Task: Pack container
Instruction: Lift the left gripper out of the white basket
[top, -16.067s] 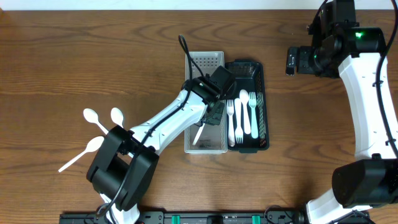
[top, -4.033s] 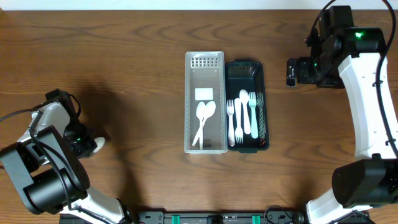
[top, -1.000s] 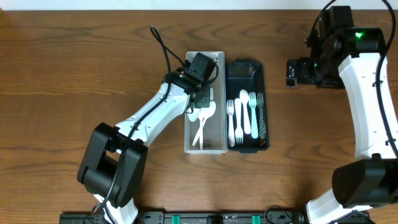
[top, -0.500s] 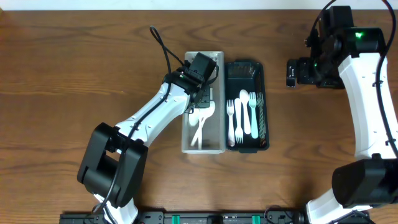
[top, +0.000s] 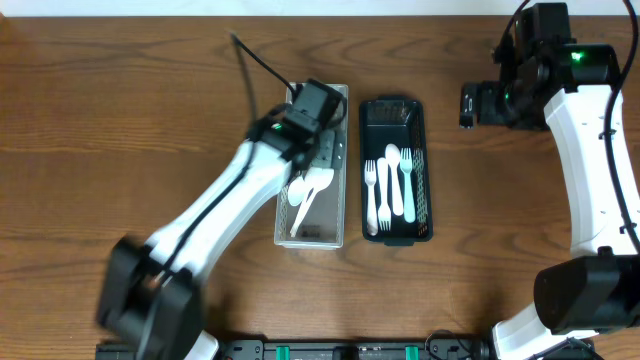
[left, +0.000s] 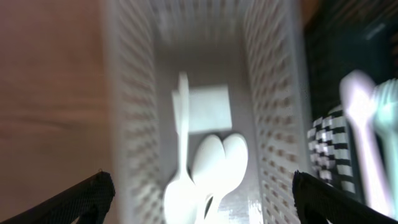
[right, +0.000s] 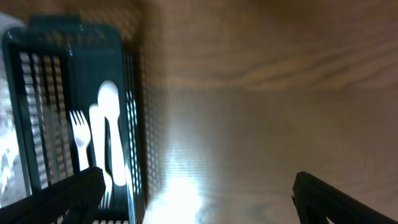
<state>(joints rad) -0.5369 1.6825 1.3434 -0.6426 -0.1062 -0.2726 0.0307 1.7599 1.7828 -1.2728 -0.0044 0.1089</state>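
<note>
Overhead view: the white basket (top: 322, 228) now sits further left than half a second ago, apart from the dark basket (top: 424, 150), dragged by the moving left arm. Spoons (top: 303, 195) lie inside. Left fingers (left: 84, 199) are spread wide, empty; right fingers (right: 339, 194) likewise, at upper right. Spoon packing looks finished, but the basket needs realigning.

Blurred white spoons (left: 211, 165) inside the pale basket (left: 273, 124), dark basket (left: 328, 146) alongside

2 bins: 1 white bin (top: 326, 226), 1 dark bin (top: 390, 114). White: approx 3 spoons (top: 305, 195), blurry. Dark: 3 white utensils (top: 392, 185), 1 light teal fork.
</note>
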